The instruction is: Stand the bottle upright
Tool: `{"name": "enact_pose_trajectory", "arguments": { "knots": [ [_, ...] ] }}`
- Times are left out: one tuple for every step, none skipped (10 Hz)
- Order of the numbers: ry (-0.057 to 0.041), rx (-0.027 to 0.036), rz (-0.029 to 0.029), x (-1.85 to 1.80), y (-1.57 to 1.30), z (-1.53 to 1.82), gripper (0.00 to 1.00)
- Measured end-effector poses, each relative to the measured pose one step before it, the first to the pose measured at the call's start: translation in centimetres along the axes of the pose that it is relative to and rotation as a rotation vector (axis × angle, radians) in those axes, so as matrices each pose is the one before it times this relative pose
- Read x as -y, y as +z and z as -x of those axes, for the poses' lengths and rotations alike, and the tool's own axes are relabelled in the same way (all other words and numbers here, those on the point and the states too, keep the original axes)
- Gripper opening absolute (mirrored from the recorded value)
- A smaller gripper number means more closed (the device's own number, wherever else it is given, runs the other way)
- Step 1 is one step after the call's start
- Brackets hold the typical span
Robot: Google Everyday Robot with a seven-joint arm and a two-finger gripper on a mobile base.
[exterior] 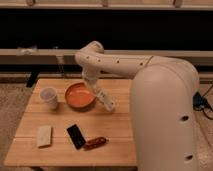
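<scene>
Gripper set at the upper end of a slanted bottle, just right of the orange bowl.

The bottle [104, 98] lies near the middle of the wooden table [115, 145], toward its back edge, its long axis running diagonally from upper left, close to the bowl [80, 96], down to lower right, where one end rests on the wood. The gripper [93, 86] sits at that upper-left end, fingers pressed together; whether they pinch the bottle or only touch it is hard to tell. The arm [110, 62] reaches in from the right, elbow bent high behind the back edge and wrist pointing down. Righting the bottle would probably mean swinging its upper end over the resting end. The cup [48, 97], phone [75, 136] and reddish-brown object [95, 143] lie well away from the bottle.
</scene>
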Motion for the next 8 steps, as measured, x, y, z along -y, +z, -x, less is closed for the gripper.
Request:
{"name": "enact_pose_trajectory", "arguments": {
  "knots": [
    [-0.01966, 0.03537, 0.02002, 0.011, -0.370, -0.017, 0.00],
    [-0.01527, 0.02999, 0.01476, 0.043, -0.274, -0.131, 0.00],
    [-0.01972, 0.04462, 0.02091, -0.021, -0.398, -0.217, 0.00],
    [-0.01800, 0.03555, 0.01275, -0.079, -0.335, -0.090, 0.00],
    [-0.01794, 0.02602, 0.01032, -0.184, -0.152, -0.017, 0.00],
    [-0.01787, 0.03140, 0.00985, -0.119, -0.228, -0.106, 0.00],
    [-0.00727, 0.02422, 0.00672, -0.069, -0.163, -0.079, 0.00],
    [-0.00235, 0.02108, 0.00335, 0.012, -0.155, -0.177, 0.00]
  ]
}}
